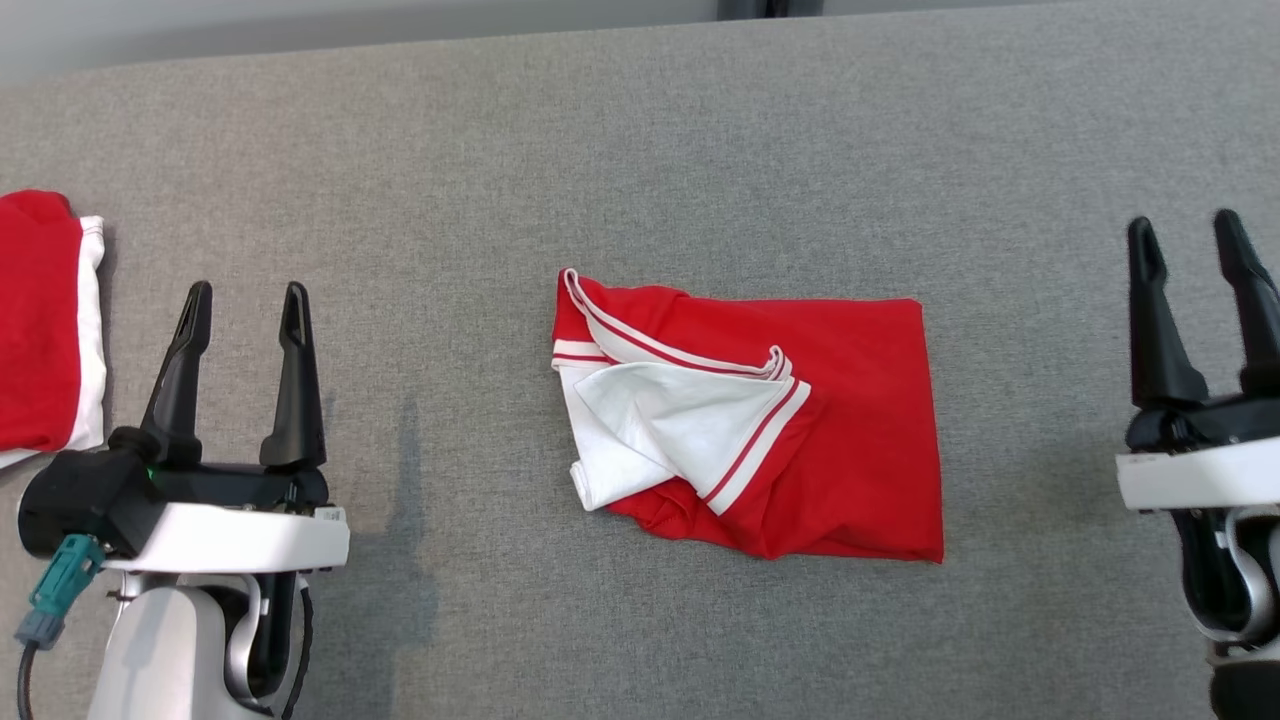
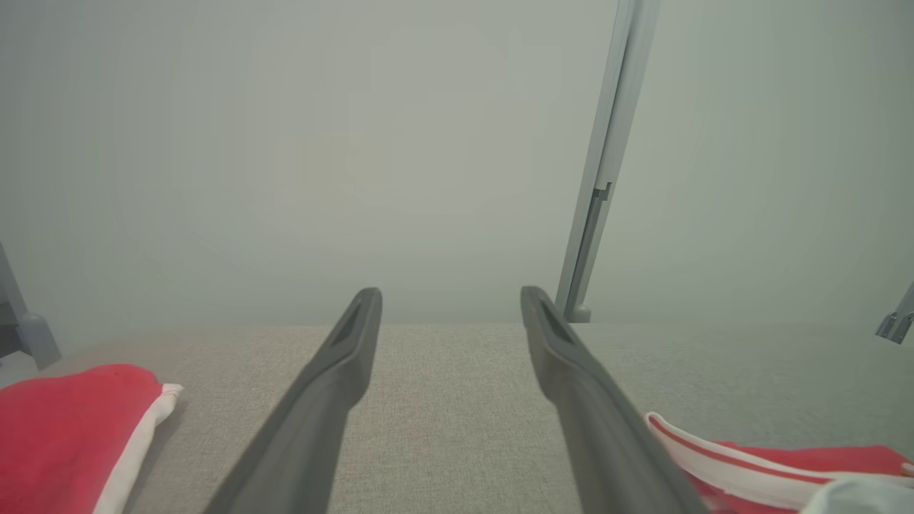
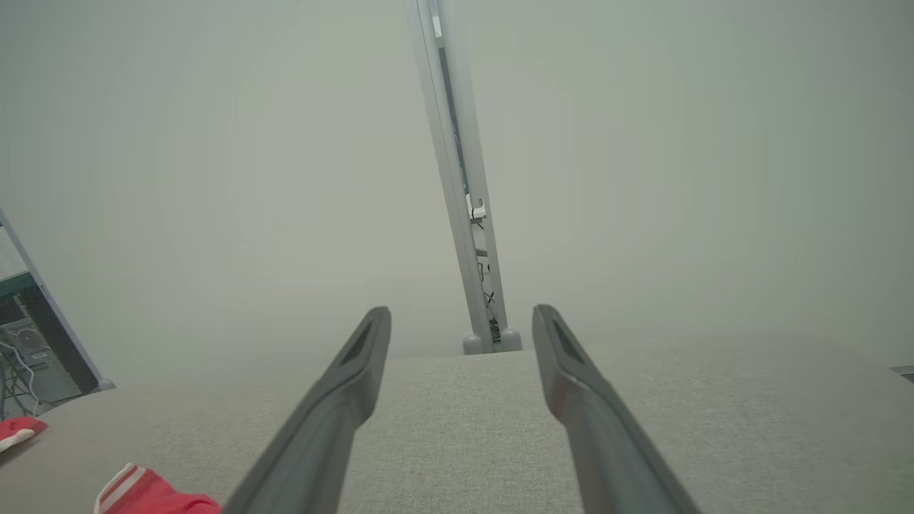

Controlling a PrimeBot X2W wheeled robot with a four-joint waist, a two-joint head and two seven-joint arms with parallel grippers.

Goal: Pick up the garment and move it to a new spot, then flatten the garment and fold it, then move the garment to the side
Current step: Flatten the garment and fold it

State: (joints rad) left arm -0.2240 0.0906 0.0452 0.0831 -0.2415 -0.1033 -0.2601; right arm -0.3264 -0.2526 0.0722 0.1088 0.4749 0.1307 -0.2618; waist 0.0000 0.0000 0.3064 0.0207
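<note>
The garment [image 1: 860, 420] is lying on the grey desk [image 1: 640, 150], out in the space between my left fingers [image 1: 297, 380] and my right fingers [image 1: 1155, 320], touching neither pair. It is sitting as a rough red rectangle. The end toward my left fingers is turning back on itself, showing a white inner layer and a red-and-white striped band. The corner nearest me on that side is bunching into creases, while the end toward my right fingers is lying smooth and straight-edged.

My left fingers [image 2: 335, 385] are standing wide apart and holding nothing, with only bare desk [image 2: 443, 400] showing between them. In the left wrist view the garment's striped edge [image 2: 714, 457] is showing just outside the inner finger, low down. My right fingers [image 3: 578, 407] are also spreading fully apart with nothing in them, hovering over bare desk [image 3: 457, 428]. A striped corner of the garment [image 3: 143, 492] is peeking in well off to their left.

Outside my left fingers, on the side away from the garment, a second garment [image 1: 40, 320] is resting folded on the desk, red with a white edge. It is showing in the left wrist view [image 2: 64, 428] beside the outer finger.

Beyond the fingertips, past the far edge of the desk, a pale metal post [image 2: 607, 164] is standing against a plain wall, and it is showing in the right wrist view [image 3: 457, 178] too.
</note>
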